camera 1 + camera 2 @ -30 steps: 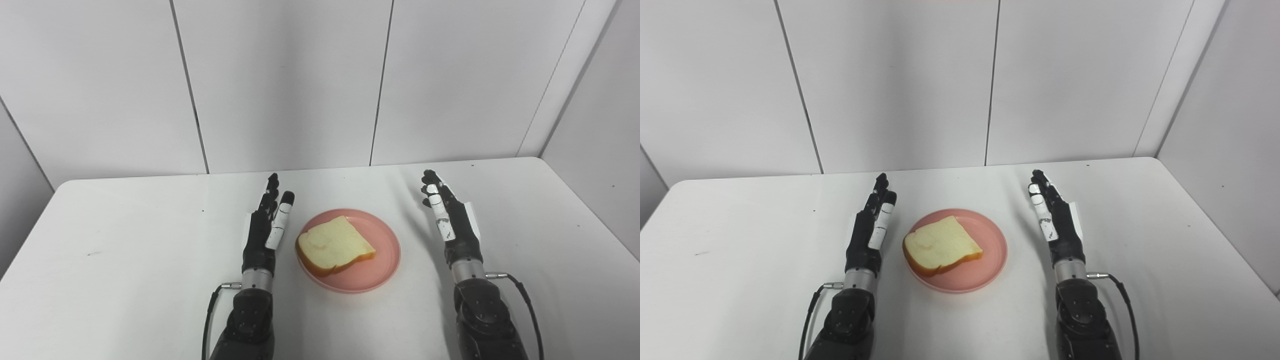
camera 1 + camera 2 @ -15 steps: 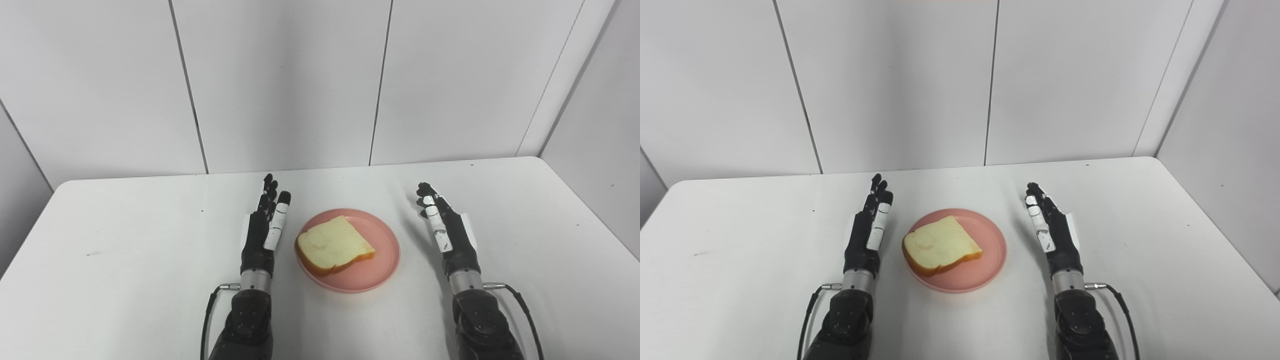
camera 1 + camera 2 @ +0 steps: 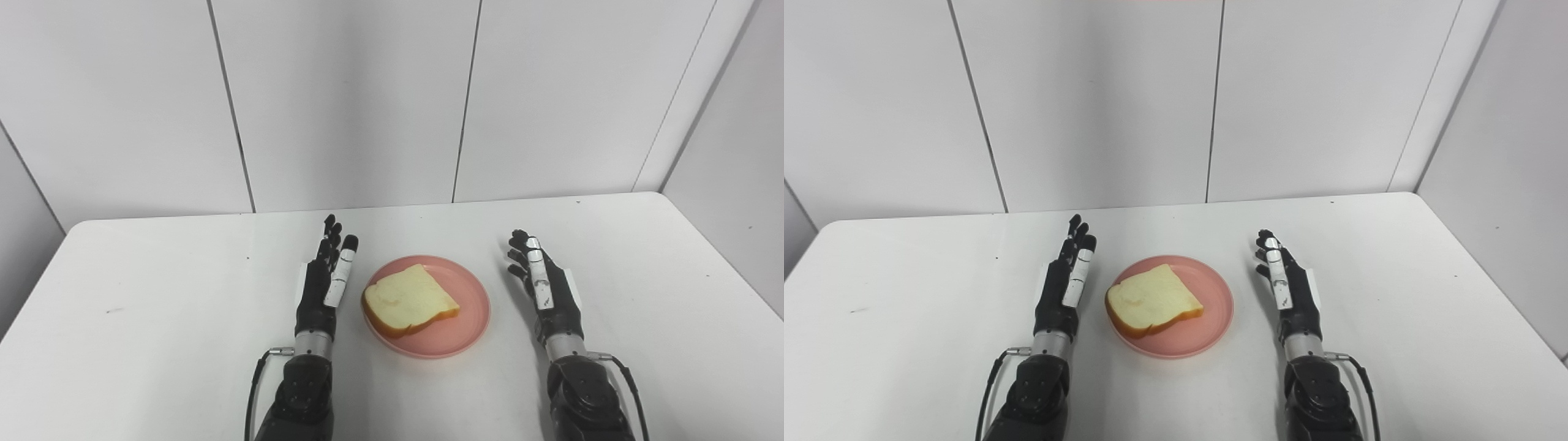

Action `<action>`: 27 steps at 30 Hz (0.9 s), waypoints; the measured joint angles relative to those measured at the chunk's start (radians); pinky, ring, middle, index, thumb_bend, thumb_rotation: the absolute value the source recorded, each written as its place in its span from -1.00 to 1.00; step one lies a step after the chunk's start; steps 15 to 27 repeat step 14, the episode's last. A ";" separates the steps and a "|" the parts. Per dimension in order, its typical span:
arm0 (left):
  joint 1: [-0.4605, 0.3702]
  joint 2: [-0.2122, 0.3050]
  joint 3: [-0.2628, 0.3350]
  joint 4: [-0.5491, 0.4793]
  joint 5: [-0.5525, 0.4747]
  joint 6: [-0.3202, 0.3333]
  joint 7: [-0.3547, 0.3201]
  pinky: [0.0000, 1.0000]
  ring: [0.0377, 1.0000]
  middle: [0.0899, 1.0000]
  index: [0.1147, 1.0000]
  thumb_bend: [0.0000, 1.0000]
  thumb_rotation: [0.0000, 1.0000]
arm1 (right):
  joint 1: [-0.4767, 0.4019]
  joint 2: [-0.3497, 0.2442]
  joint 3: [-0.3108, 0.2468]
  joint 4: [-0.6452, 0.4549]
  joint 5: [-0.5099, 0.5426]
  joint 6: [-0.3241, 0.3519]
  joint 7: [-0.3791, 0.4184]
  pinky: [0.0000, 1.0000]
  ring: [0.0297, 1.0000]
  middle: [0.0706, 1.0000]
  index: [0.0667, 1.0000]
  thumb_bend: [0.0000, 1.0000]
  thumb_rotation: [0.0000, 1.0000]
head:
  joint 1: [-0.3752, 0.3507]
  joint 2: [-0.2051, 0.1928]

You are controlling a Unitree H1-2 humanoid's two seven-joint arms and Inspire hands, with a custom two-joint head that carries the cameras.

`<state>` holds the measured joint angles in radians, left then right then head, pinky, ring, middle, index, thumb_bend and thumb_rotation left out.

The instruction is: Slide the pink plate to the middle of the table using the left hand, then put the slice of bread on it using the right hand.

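Bread slice [image 3: 409, 300] lies on the pink plate [image 3: 468, 331] mid-frame; left hand [image 3: 324, 282] and right hand [image 3: 547, 288], fingers spread and empty, should withdraw without nudging its rim.

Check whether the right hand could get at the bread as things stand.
Probably yes: the right hand is open beside the plate, and nothing stands between it and the bread, which lies uncovered on top.

Both forearms run off the bottom edge. The bread slice [image 3: 409, 299] hides the left part of the pink plate [image 3: 468, 318]. The table [image 3: 153, 318] is cut off at the bottom and sides.
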<state>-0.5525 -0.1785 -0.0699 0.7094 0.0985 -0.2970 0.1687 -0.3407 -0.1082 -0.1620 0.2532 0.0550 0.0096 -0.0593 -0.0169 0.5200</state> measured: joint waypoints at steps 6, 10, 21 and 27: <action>0.014 0.001 0.002 -0.025 -0.023 0.009 -0.022 0.91 0.93 0.93 0.97 0.58 0.71 | 0.003 -0.001 0.005 0.000 0.006 0.000 0.000 0.73 0.76 0.74 0.66 0.60 1.00 | -0.002 0.003; 0.015 0.000 0.000 -0.028 -0.033 0.021 -0.027 0.88 0.90 0.93 0.98 0.57 0.70 | 0.008 -0.003 0.010 -0.007 0.006 0.000 0.001 0.72 0.76 0.73 0.65 0.56 1.00 | -0.002 0.005; 0.016 0.000 -0.002 -0.028 -0.034 0.021 -0.032 0.90 0.91 0.93 0.97 0.62 0.70 | 0.013 -0.003 0.013 -0.012 0.007 -0.001 0.001 0.73 0.76 0.73 0.65 0.58 0.99 | -0.002 0.005; 0.016 0.000 -0.002 -0.028 -0.034 0.021 -0.032 0.90 0.91 0.93 0.97 0.62 0.70 | 0.013 -0.003 0.013 -0.012 0.007 -0.001 0.001 0.73 0.76 0.73 0.65 0.58 0.99 | -0.002 0.005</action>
